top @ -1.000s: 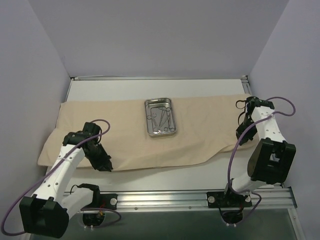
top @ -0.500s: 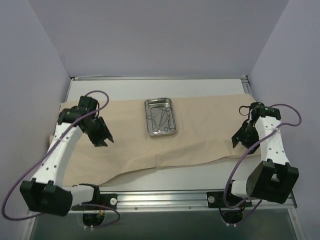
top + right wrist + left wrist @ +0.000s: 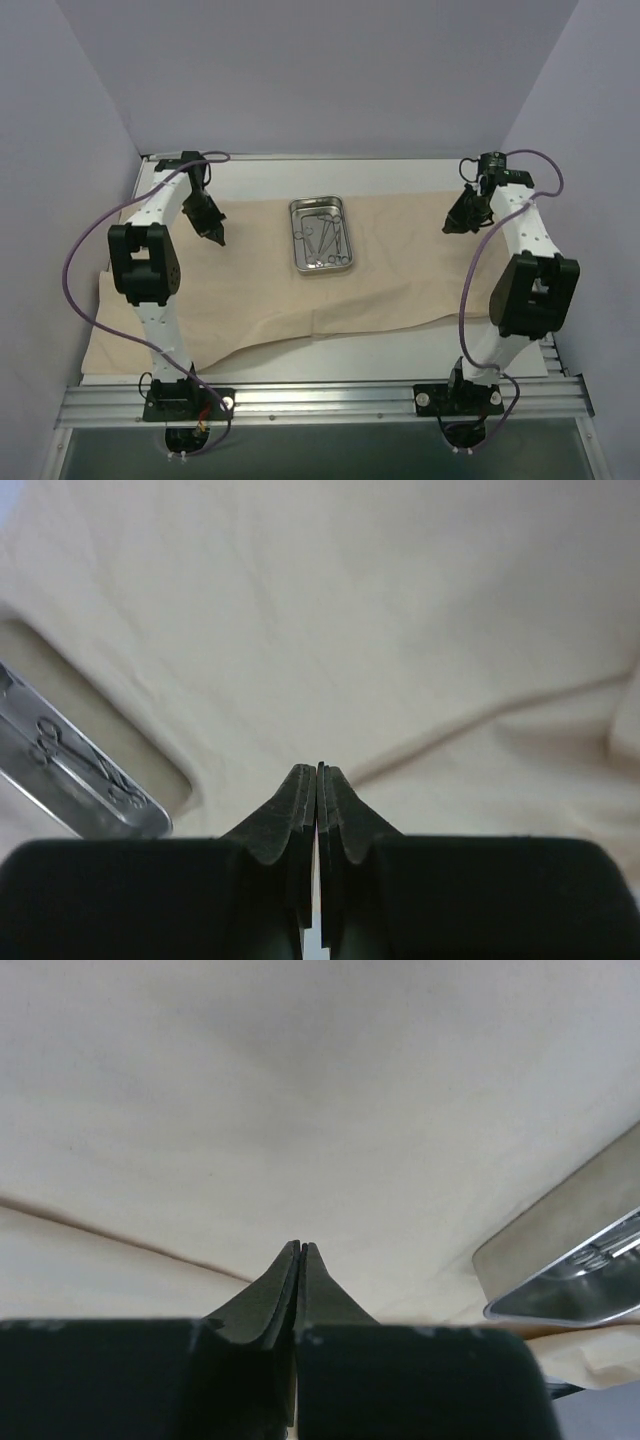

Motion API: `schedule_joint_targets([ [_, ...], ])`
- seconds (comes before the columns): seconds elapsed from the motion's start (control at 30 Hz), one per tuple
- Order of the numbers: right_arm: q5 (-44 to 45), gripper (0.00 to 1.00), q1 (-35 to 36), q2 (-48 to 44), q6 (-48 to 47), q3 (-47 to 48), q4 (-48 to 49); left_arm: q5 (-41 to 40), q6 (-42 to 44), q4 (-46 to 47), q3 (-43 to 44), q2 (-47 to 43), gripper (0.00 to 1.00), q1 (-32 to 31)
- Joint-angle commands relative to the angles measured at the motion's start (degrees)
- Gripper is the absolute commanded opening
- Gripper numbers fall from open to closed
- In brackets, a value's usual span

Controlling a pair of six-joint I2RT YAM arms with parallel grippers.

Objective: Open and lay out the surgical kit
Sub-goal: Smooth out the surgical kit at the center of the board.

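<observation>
The beige cloth wrap (image 3: 250, 280) lies spread flat across the table. On its middle stands the small steel tray (image 3: 294, 238), holding several thin silver ring-handled instruments (image 3: 322, 238). My left gripper (image 3: 215, 232) hangs over the far left part of the cloth, shut and holding nothing. My right gripper (image 3: 452, 224) hangs over the far right part, also shut and holding nothing. In the left wrist view the gripper (image 3: 301, 1246) points at bare cloth (image 3: 300, 1110), with the tray (image 3: 575, 1275) at the right edge. In the right wrist view the gripper (image 3: 318, 768) faces creased cloth (image 3: 400, 630), the tray (image 3: 85, 790) at its left.
A strip of white table (image 3: 400, 345) shows in front of the cloth and behind it. Grey enclosure walls stand on three sides. An aluminium rail (image 3: 320, 400) with both arm bases runs along the near edge. The cloth's near-left corner (image 3: 105, 345) reaches the table's left side.
Both arms have swung from the near part of the cloth up to its far side. The cloth's near-left corner now lies farther forward. Both grippers are shut with nothing in them.
</observation>
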Motion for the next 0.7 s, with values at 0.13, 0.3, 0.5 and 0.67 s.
schedule_joint_targets([
  [0.13,1.7,0.0,1.9,15.6,-0.2,8.4,12.2,-3.3,0.0,-8.4,11.0,10.4,0.02,1.8],
  [0.3,2.6,0.0,2.2,24.8,-2.0,10.6,19.6,-1.6,-0.5,-5.6,13.1,15.9,0.02,5.4],
  [0.5,5.6,0.0,2.2,31.3,-3.5,12.3,21.4,-0.9,-0.3,-7.8,20.4,24.6,0.02,7.0],
  [0.67,6.5,0.0,2.0,37.1,-2.9,13.9,22.1,2.4,0.5,-9.7,30.6,32.3,0.02,7.2],
])
